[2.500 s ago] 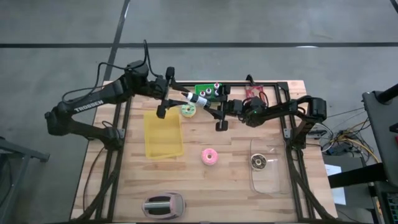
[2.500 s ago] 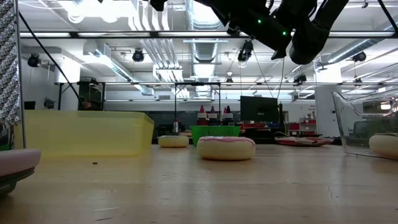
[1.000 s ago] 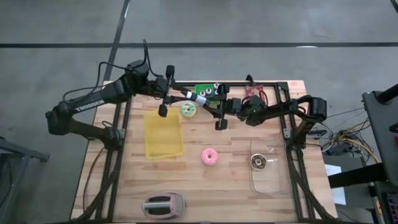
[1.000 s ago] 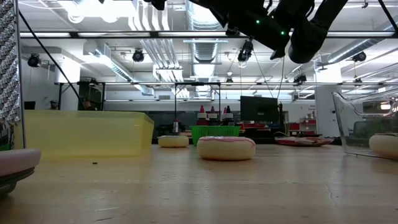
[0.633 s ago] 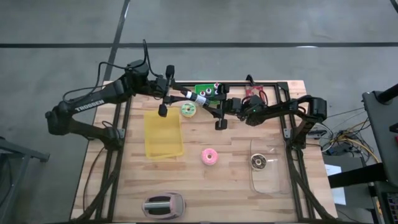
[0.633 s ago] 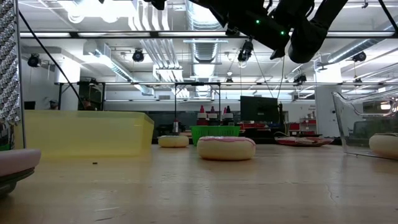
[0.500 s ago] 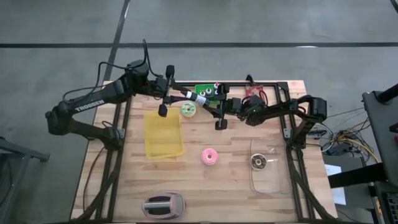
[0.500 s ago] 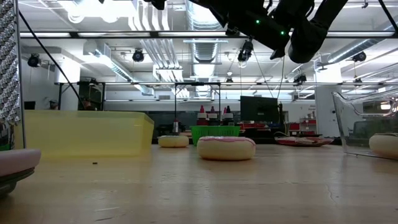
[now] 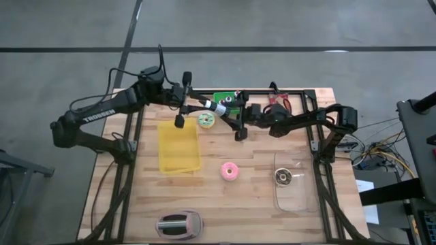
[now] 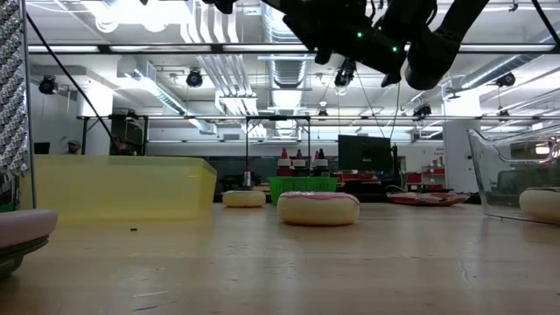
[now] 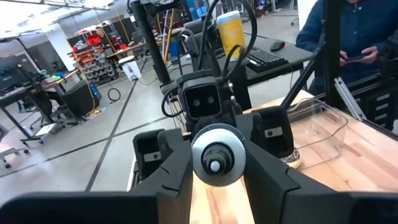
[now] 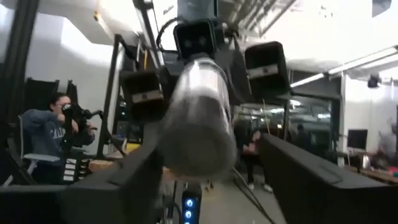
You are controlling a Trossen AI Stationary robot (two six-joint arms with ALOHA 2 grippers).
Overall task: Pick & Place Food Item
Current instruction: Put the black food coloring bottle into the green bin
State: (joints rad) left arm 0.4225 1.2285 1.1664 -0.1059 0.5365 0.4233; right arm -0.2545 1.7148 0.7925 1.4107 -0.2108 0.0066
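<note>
From above I see my 2 dark arms stretched toward each other over the far middle of the table (image 9: pixel 259 197), meeting around a small white bottle (image 9: pixel 212 106) held in the air above a green-iced donut (image 9: pixel 206 120). My left gripper (image 9: pixel 182 100) is clenched on one end of the bottle, while my right gripper (image 9: pixel 240 117) has its fingers (image 12: pixel 311 174) released wide around the other end. A pink donut (image 9: pixel 229 171) lies well apart on the bare wood, between a yellow bin (image 9: pixel 178 145) and a clear container (image 9: pixel 294 181).
</note>
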